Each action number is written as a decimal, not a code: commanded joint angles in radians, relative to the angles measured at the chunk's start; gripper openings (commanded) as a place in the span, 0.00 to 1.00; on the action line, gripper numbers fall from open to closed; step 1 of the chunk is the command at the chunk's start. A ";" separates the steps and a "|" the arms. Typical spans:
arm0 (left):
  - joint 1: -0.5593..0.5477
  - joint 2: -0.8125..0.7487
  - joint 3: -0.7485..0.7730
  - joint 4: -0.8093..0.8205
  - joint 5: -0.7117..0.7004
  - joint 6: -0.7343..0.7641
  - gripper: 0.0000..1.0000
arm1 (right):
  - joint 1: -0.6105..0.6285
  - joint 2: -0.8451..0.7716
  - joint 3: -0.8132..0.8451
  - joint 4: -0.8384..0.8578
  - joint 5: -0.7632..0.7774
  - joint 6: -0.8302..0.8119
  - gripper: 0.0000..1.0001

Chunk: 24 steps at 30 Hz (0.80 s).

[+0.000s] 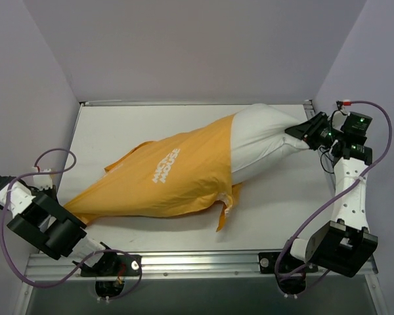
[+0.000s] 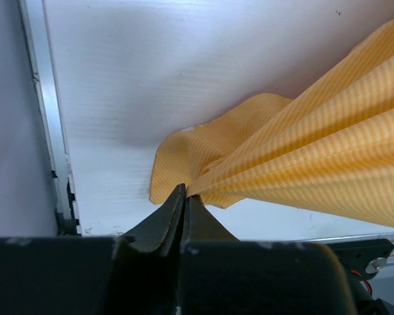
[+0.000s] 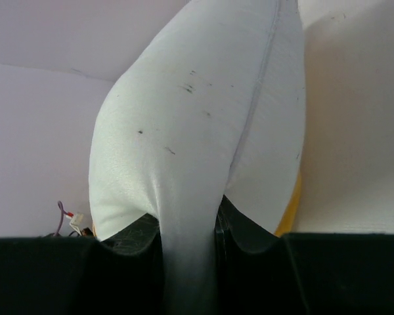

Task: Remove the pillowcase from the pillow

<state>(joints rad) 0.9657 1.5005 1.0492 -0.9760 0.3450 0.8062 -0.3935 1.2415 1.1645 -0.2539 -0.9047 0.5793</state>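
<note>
The orange-yellow pillowcase (image 1: 171, 174) lies stretched diagonally across the white table, white lettering showing on its top. The white pillow (image 1: 262, 141) sticks out of its far right end, with about half of it bare. My left gripper (image 1: 69, 212) sits at the near left, shut on the pillowcase's pulled-out corner; in the left wrist view the left gripper (image 2: 186, 190) pinches the fabric (image 2: 302, 151), which fans out in taut folds. My right gripper (image 1: 297, 131) is shut on the pillow's far right corner. In the right wrist view the right gripper (image 3: 189, 223) squeezes a thick fold of pillow (image 3: 197, 118), and a sliver of pillowcase (image 3: 290, 213) shows behind.
Grey walls close in the table (image 1: 151, 125) on the left, back and right. An aluminium rail (image 1: 203, 261) runs along the near edge, and another rail (image 2: 46, 111) along the left edge. A loose flap of pillowcase hangs toward the near side by the opening.
</note>
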 commanded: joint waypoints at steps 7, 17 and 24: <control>0.146 0.064 0.129 0.333 -0.259 0.129 0.02 | -0.177 0.087 0.391 0.225 0.256 0.020 0.00; 0.149 0.058 0.101 0.387 -0.297 0.156 0.02 | -0.177 0.190 0.664 0.125 0.308 -0.022 0.00; 0.150 0.055 0.169 0.212 -0.194 0.207 0.02 | -0.116 0.195 0.712 0.104 0.314 -0.029 0.00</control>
<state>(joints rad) 1.0046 1.5517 1.0832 -1.0382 0.3641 0.8738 -0.4339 1.4693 1.8118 -0.4973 -0.8734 0.5739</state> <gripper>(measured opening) 0.031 0.196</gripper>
